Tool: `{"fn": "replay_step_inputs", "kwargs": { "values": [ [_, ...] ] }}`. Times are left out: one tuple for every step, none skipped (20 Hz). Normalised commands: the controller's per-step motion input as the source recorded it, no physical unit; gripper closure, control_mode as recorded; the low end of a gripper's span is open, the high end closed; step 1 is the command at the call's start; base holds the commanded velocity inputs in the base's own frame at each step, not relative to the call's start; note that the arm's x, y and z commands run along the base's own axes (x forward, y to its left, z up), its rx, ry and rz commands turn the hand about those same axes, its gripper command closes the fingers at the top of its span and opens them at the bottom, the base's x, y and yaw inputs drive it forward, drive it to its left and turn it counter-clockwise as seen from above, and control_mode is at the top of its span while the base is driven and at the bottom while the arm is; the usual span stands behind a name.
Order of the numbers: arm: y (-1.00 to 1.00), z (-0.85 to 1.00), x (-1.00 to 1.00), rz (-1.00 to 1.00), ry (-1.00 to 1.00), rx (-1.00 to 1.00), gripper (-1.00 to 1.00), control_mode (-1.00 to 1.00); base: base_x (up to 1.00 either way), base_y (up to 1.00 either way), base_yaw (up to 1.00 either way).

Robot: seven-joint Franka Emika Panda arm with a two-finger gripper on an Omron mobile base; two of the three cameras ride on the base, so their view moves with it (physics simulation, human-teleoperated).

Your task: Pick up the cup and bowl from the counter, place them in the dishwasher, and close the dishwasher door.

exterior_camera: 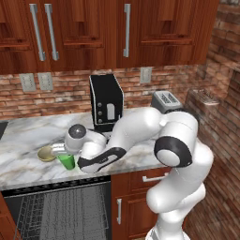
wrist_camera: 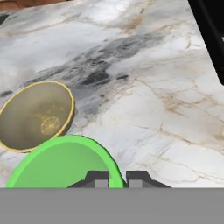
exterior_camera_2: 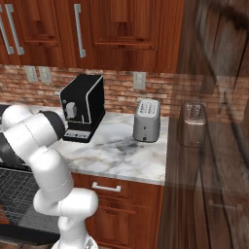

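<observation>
1. Cup (exterior_camera: 67, 161): green, standing near the tabletop's (exterior_camera: 28, 136) front edge, touching or just beside the bowl (exterior_camera: 46, 153).
2. Pincer (wrist_camera: 116, 178): closed on the cup's rim, fingertips gripping the cup's wall.
3. Dishwasher (exterior_camera: 56, 208): lying open below, racks showing.
4. Black coffee machine (exterior_camera: 106, 102) and toaster (exterior_camera: 165, 101): sitting along the back edge, well apart from the cup.

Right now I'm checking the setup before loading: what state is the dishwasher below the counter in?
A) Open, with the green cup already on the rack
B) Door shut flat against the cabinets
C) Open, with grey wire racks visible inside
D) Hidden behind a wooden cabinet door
C: the dishwasher is open and shows its grey wire racks, while the cup stands on the counter beside the bowl.
</observation>
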Motion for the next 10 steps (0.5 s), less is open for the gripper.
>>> {"fn": "replay_step_inputs", "kwargs": {
  "values": [
    [-0.1, 0.32, -0.11, 0.0, -0.07, 0.0, 1.0, -1.0, 0.0, 0.0, 0.0],
    [-0.09, 0.34, -0.13, 0.0, -0.07, 0.0, 1.0, -1.0, 0.0, 0.0, 0.0],
    [-0.08, 0.36, -0.1, 0.0, -0.06, 0.0, 1.0, -1.0, 0.0, 0.0, 0.0],
    [-0.06, 0.36, -0.12, 0.0, -0.06, 0.0, 1.0, -1.0, 0.0, 0.0, 0.0],
    [-0.06, 0.35, -0.13, 0.0, -0.07, 0.02, 1.0, -1.0, 0.0, 0.0, 0.0],
    [-0.06, 0.35, -0.1, 0.0, -0.06, 0.02, 1.0, -1.0, 0.0, 0.0, 0.0],
    [-0.04, 0.35, -0.14, 0.0, -0.05, 0.04, 1.0, -1.0, 0.0, 0.0, 0.0],
    [0.0, 0.33, -0.24, 0.0, -0.05, 0.06, 1.0, -1.0, 0.0, 0.0, 0.0],
    [0.0, 0.31, -0.26, 0.0, -0.05, 0.1, 1.0, -1.0, 0.0, 0.0, 0.0],
    [0.0, 0.26, -0.33, 0.0, -0.04, 0.12, 1.0, -1.0, 0.0, 0.0, 0.0]
  ]
}}
